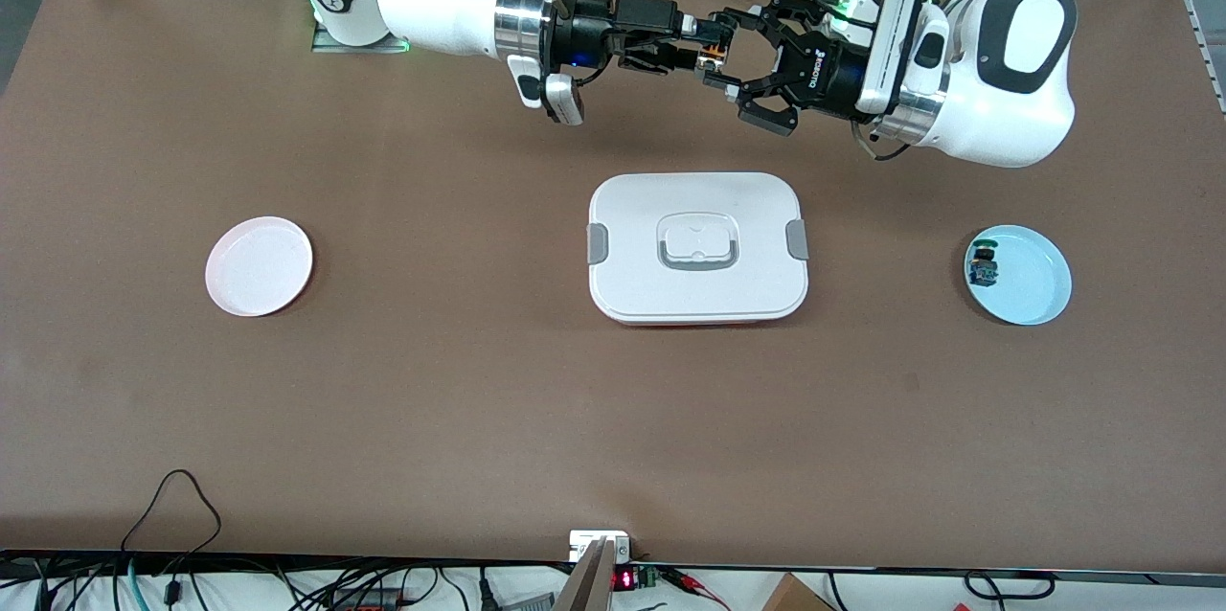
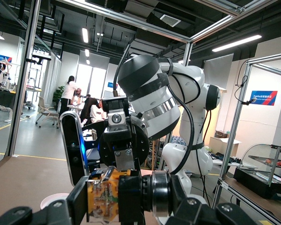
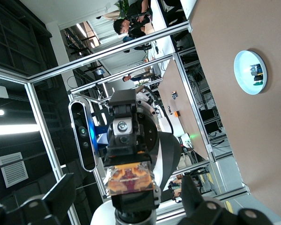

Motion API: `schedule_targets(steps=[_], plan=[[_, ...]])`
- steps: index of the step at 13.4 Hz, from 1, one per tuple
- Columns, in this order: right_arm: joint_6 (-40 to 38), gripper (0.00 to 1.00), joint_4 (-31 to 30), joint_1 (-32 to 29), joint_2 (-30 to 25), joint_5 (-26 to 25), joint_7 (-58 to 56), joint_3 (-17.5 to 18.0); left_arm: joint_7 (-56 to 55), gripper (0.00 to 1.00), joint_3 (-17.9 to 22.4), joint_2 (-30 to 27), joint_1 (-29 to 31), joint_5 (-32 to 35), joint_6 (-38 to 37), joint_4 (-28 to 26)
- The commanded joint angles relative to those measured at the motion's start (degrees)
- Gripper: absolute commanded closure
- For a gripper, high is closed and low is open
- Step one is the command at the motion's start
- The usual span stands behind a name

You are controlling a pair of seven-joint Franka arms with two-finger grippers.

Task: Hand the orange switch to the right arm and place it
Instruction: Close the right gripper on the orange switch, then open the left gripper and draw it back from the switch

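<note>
Centrally, the left gripper [image 1: 720, 54], of black linked metal fingers, is clenched on the switch [image 1: 710, 47] lengthwise, one finger at the orange-tan body and the other at the black head, as its own wrist view shows; this end-to-end grip appears chosen to leave the switch's flanks bare for the other arm. The switch is a small blocky piece with printed circuit detail on its body and a smooth cylindrical head, held up in the air over bare worktop [image 1: 431, 381] near the robots' bases. The right gripper [image 1: 697, 44], black and slimmer, meets it nose to nose from the right arm's end, its fingers released and set either side of the switch without closing, crosswise to the left gripper's fingers, so neither pair fouls the other. By this reading the handover is lined up but not made. Below and nearer the front camera sits a white box [image 1: 697, 247], a rounded rectangle of matte plastic with grey side clips and a recessed handle in its lid. Toward the right arm's end lies a pink plate [image 1: 259, 266], round, shallow and glossy, the likely place for the switch. Toward the left arm's end lies a blue plate [image 1: 1039, 300] of like shape, carrying a blue switch [image 1: 983, 266]. The worktop is flat, brown and matte.
</note>
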Motion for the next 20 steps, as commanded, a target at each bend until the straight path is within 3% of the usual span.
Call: schedule_targets(steps=[1, 2, 4, 6, 8, 13, 15, 16, 20], plan=[[0.2, 0.15, -0.39, -0.27, -0.34, 0.34, -1.19, 0.41, -0.67, 1.0, -0.47, -1.4, 0.35, -2.09, 0.43, -0.37], [0.2, 0.23, -0.3, -0.36, -0.34, 0.34, -1.1, 0.41, -0.76, 1.0, -0.47, -1.4, 0.35, -2.09, 0.43, -0.37], [0.29, 0.5, -0.3, -0.88, -0.34, 0.34, -1.18, 0.41, -0.67, 1.0, -0.47, -1.4, 0.35, -2.09, 0.43, -0.37], [0.29, 0.65, -0.3, -0.88, -0.34, 0.34, -2.84, 0.41, -0.67, 1.0, -0.47, -1.4, 0.35, -2.09, 0.43, -0.37], [0.29, 0.7, -0.3, -0.88, -0.34, 0.34, -3.21, 0.41, -0.67, 1.0, -0.47, -1.4, 0.35, -2.09, 0.43, -0.37], [0.29, 0.7, -0.3, -0.88, -0.34, 0.34, -3.21, 0.41, -0.67, 0.99, -0.47, -1.4, 0.35, -2.09, 0.43, -0.37], [0.29, 0.7, -0.3, -0.88, -0.34, 0.34, -3.21, 0.41, -0.67, 0.79, -0.38, -1.57, 0.69, -2.09, 0.52, -0.37], [0.29, 0.7, -0.3, -0.88, -0.43, 0.34, -3.21, 0.41, -0.59, 0.01, -0.29, -1.66, 1.05, -2.09, 0.52, -0.37], [0.2, 0.71, -0.3, -0.8, -0.43, 0.34, -3.47, 0.41, -0.24, 0.0, 0.93, -1.66, 2.09, -1.65, -0.09, -0.19]])
